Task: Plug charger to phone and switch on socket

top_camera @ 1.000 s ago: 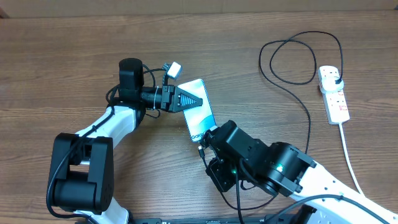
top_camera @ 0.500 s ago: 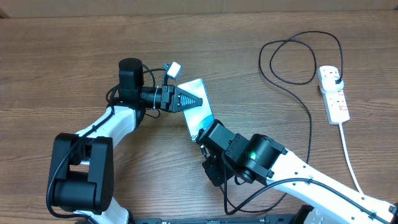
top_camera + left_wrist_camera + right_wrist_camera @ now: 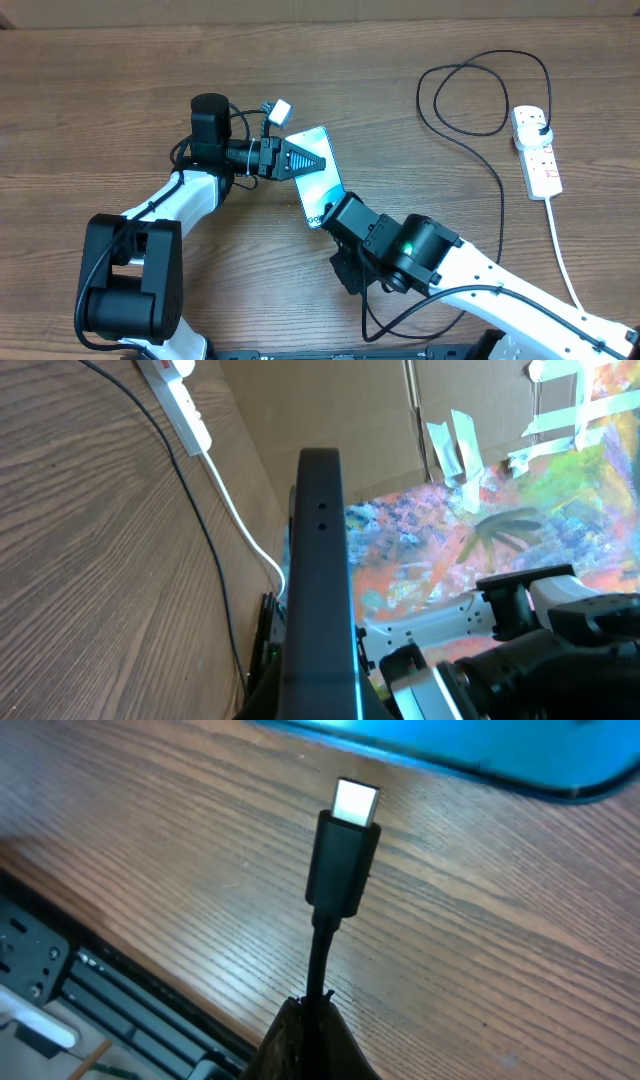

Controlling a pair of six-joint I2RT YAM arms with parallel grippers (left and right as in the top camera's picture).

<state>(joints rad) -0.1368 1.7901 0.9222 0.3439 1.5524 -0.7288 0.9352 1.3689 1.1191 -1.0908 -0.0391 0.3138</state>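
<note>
The phone (image 3: 324,186) with a light blue lit screen is held tilted above the table centre by my left gripper (image 3: 318,162), shut on its left long edge. In the left wrist view the phone's dark edge (image 3: 320,580) stands between the jaws. My right gripper (image 3: 333,214) is at the phone's lower end, shut on the charger cable just behind its connector (image 3: 343,855). The connector's metal tip points at the phone's blue edge (image 3: 470,755) and stands a little short of it. The charger cable (image 3: 497,195) loops to a white plug in the white socket strip (image 3: 535,150) at the right.
The socket's thick white cord (image 3: 565,265) runs toward the table's front right. The black charger cable makes a big loop (image 3: 470,95) at the back right. A cardboard wall (image 3: 300,12) lines the far edge. The strip also shows in the left wrist view (image 3: 185,405).
My right arm has swung left and closer to the phone's lower end over the last second, bringing the connector near its edge. The left arm and phone have stayed still.
</note>
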